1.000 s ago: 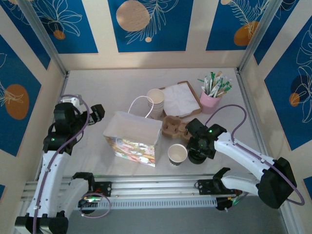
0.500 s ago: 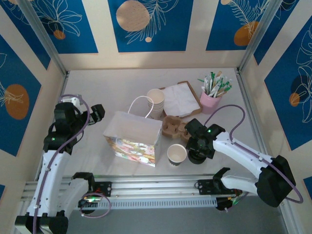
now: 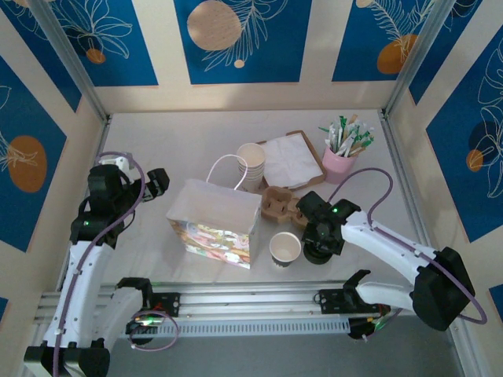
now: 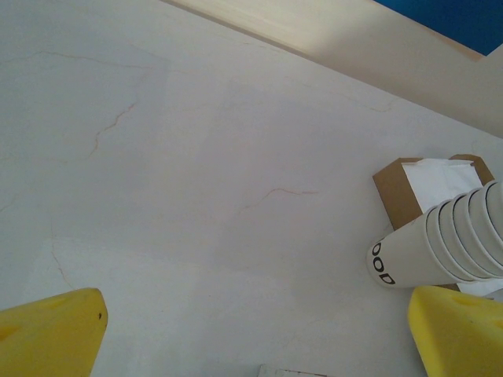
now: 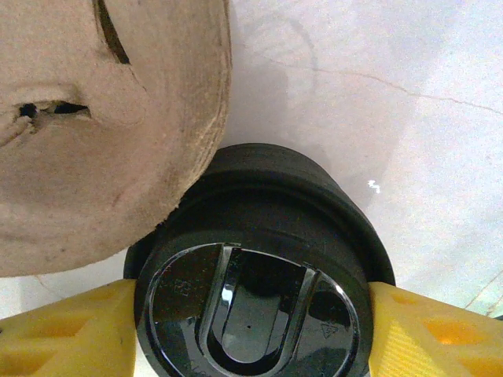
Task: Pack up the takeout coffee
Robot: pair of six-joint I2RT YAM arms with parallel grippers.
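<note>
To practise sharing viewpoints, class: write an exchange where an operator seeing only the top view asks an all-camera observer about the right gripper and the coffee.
Operator: The right gripper partly hides the coffee. Are the fingers around it?
Observer: Yes. The right wrist view has a yellow finger against each side of the black lid.
Operator: Is the carrier clear of it?
Observer: No. Up close, the cardboard edge meets the cup's side, with no gap showing.
</note>
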